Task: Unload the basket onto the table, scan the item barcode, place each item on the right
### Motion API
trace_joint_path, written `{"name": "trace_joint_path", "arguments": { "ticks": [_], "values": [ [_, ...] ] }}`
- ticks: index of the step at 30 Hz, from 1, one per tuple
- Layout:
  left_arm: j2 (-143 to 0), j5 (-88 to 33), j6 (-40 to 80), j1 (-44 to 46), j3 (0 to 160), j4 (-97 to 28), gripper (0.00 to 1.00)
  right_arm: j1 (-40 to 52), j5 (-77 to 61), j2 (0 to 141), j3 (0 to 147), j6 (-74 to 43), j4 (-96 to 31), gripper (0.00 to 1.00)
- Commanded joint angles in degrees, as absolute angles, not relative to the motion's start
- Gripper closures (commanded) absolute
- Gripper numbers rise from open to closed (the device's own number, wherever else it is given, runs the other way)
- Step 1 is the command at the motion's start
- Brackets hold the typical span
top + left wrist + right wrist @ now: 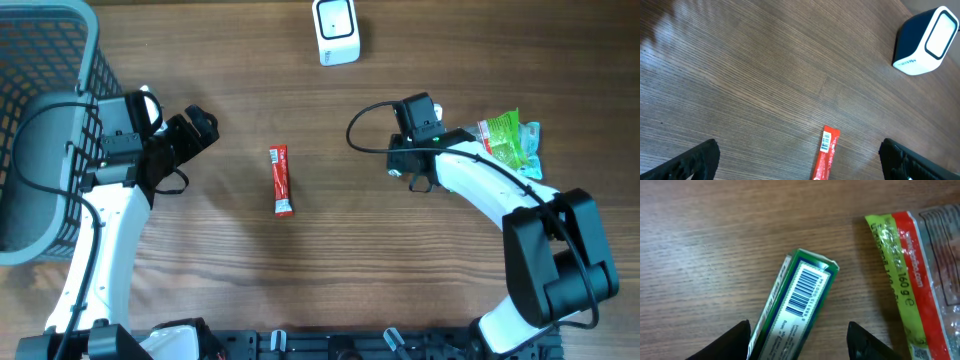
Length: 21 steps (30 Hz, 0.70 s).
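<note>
A red stick packet lies on the wooden table, its barcode end showing ahead of my left gripper. That gripper is open wide and holds nothing. The white-faced scanner stands at the table's far edge, also seen in the left wrist view as the scanner. My right gripper is open around a green box that lies barcode up on the table. The box sits close to the left finger and clear of the right one. In the overhead view the right gripper hides the box.
A grey mesh basket stands at the far left, behind the left arm. A green and red snack bag lies just right of the right gripper, and the bag also fills the right side of the right wrist view.
</note>
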<state>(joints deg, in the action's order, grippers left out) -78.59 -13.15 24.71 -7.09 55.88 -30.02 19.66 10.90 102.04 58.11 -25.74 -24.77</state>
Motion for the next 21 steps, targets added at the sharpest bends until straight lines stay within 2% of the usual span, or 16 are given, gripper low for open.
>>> {"name": "trace_joint_path", "arguments": {
  "ticks": [1,9,15,21],
  "values": [
    [-78.9,-13.4,24.2,-7.3,55.8,-29.9,0.0,19.8,13.4,99.1,58.4,-26.7,-26.5,0.38],
    [-78.9,-13.4,24.2,-7.3,55.8,-29.9,0.0,19.4,16.3,98.5,58.5,-27.2,-30.5,0.38],
    [-78.9,-13.4,24.2,-7.3,55.8,-29.9,0.0,20.0,6.0,95.7,58.9,-24.5,-30.5,0.37],
    [-78.9,-13.4,24.2,-7.3,55.8,-29.9,0.0,24.2,18.7,97.2,57.9,-33.3,-30.7,0.34]
  ]
}}
